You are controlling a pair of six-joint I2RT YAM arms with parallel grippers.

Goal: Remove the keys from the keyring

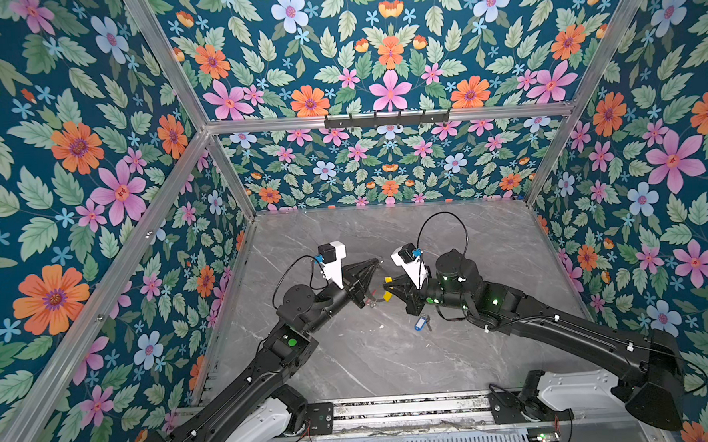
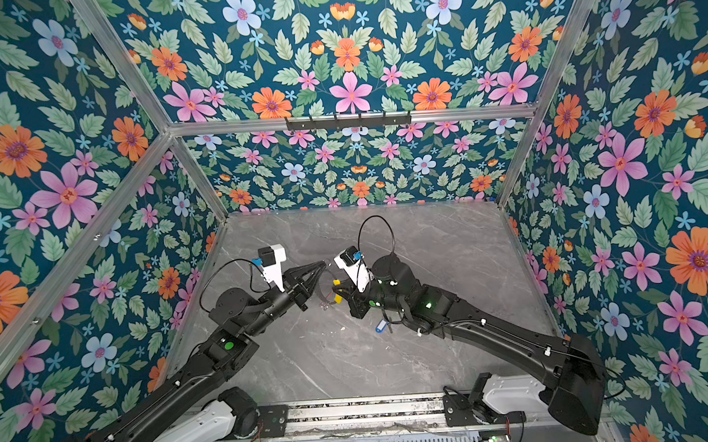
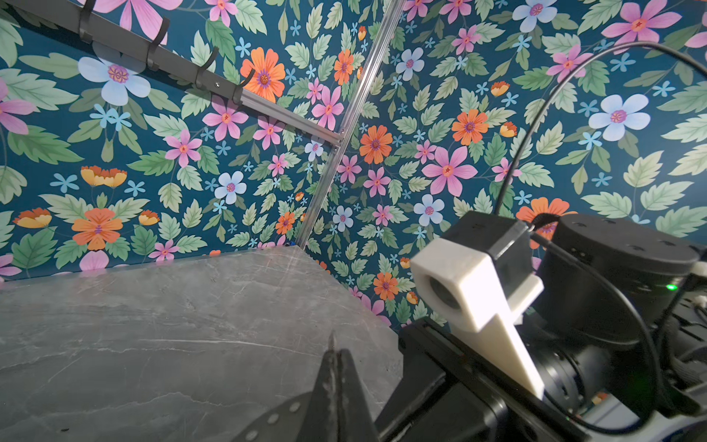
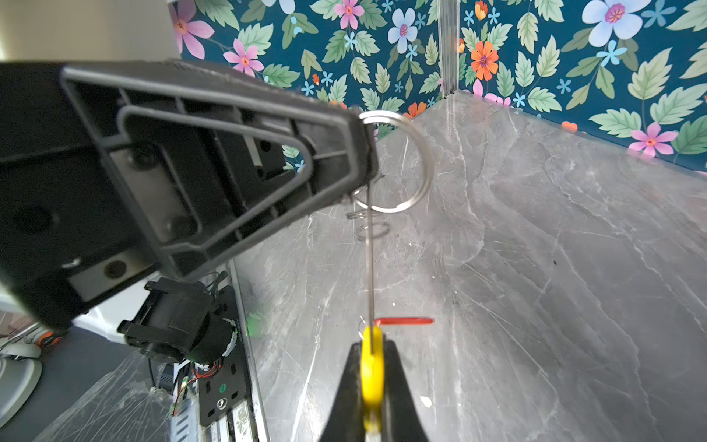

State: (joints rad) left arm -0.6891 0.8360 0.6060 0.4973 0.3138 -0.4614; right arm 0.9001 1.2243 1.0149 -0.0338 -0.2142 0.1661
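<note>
Enclosing a grey marble tabletop [image 1: 491, 244], floral walls [image 1: 389, 62] are seen on three sides. Over the middle, the keyring [image 4: 369, 268] is held off the surface. Its yellow sleeve [image 4: 372, 367] is clamped in the closed right hand [image 4: 372, 344]. Its wire is pinched at 11 o'clock from there by the closed left hand [image 1: 376, 263], with a silver split ring [image 4: 421, 168] beside the tip. A red tag [image 4: 405, 320] is seen edge-on just beside the sleeve. A blue-tagged key [image 1: 421, 323] is laid on the tabletop at 5 o'clock from the right hand.

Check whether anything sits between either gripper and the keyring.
Nothing visible does. The right gripper is shut on the yellow sleeve of the keyring; the left gripper is shut on the wire's other end.
</note>
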